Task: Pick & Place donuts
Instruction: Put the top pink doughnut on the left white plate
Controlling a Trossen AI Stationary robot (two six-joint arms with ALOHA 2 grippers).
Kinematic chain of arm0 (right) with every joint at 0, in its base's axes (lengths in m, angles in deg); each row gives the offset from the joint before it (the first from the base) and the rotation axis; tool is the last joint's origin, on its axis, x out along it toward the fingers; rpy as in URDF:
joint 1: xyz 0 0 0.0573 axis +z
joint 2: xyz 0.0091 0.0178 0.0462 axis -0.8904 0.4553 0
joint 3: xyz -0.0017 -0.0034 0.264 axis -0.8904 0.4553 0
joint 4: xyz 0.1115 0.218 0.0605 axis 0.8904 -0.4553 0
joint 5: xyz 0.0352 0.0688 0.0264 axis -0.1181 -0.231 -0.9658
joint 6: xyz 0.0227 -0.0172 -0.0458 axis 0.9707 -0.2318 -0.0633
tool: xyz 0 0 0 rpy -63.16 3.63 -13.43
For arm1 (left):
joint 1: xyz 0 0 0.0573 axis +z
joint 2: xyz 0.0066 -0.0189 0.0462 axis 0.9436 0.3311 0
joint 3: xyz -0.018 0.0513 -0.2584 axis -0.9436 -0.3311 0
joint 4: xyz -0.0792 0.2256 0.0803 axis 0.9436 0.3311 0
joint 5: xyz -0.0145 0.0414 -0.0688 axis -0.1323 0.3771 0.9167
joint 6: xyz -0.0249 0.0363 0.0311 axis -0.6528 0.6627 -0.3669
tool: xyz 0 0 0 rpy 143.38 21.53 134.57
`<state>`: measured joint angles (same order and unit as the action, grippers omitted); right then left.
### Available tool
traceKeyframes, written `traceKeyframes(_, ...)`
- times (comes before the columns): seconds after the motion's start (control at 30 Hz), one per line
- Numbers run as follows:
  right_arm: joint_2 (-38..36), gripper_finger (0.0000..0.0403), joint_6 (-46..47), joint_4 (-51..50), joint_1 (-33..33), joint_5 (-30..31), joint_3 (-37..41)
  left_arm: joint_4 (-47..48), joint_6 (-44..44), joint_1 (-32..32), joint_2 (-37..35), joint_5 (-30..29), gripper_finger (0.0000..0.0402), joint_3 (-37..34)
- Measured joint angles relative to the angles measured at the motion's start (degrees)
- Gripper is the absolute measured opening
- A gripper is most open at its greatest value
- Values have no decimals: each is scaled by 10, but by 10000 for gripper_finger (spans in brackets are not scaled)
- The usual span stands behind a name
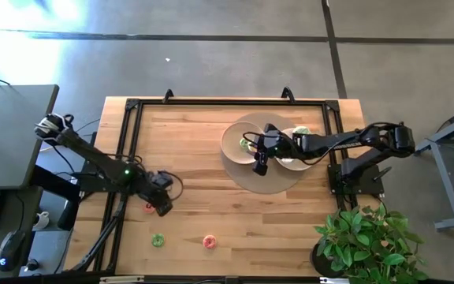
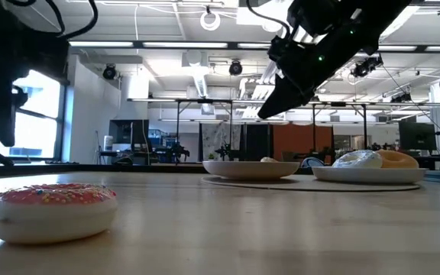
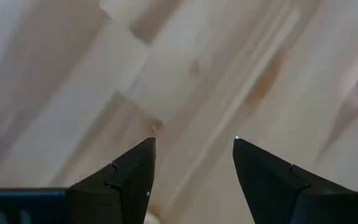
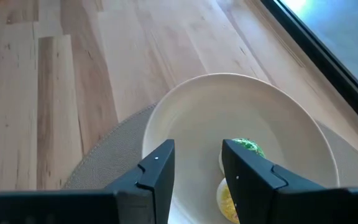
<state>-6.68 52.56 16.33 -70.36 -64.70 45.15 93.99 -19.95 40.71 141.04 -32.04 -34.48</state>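
The wooden bench [image 1: 211, 205] is seen from above with two arms over it. At the left, the left gripper [image 1: 162, 207] is held low over the bare boards near the bench's eight o'clock area; in its wrist view its fingers [image 3: 129, 177] are seen apart, with nothing between them and only wood grain below.

Three donuts are counted loose on the front part of the bench: a red-iced one [image 1: 149, 207] just beside the left gripper at its nine o'clock, a green-iced one [image 1: 158, 240] at the gripper's six o'clock, and a pink-iced one [image 1: 210, 242] at five o'clock from it, well apart. The pink donut [image 2: 52, 211] is shown large and close in the low view, lying flat.

Toward the bench's two o'clock area a round grey mat [image 1: 265, 177] is laid, and two plates are set on it: a beige plate [image 1: 235, 146] on the left and a white plate [image 1: 294, 163] on the right. The right gripper [image 1: 260, 166] is held over the beige plate's five o'clock rim, its fingers [image 4: 157, 171] apart and empty. In the beige plate two donuts are counted, a green one [image 4: 248, 147] and a yellow one [image 4: 227, 199], touching each other. On the white plate at least two more are made out in the low view, a white one [image 2: 357, 160] and an orange one [image 2: 397, 159].
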Motion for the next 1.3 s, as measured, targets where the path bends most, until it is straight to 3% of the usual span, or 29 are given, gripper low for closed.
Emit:
traceKeyframes(0.27, 0, 130, 0, 0, 0, 0, 0, 137, -113, -1, 88, 111, 171, 95)
traceKeyframes(0.77, 0, 129, 0, 0, 0, -9, 0, 146, -281, -72, 216, 139, 130, 95)
traceKeyframes(0.97, 0, 129, 0, 0, 0, -9, 0, 145, -285, -76, 238, 128, 110, 95)
traceKeyframes(1.13, 0, 129, 0, 0, 0, -9, 0, 146, -267, -75, 240, 111, 45, 96)
traceKeyframes(1.2, 0, 129, 0, 4, 0, -9, 0, 147, -265, -75, 240, 88, 15, 107)
traceKeyframes(1.3, 0, 129, 0, 21, 0, -9, 0, 144, -236, -73, 240, 46, 14, 142)
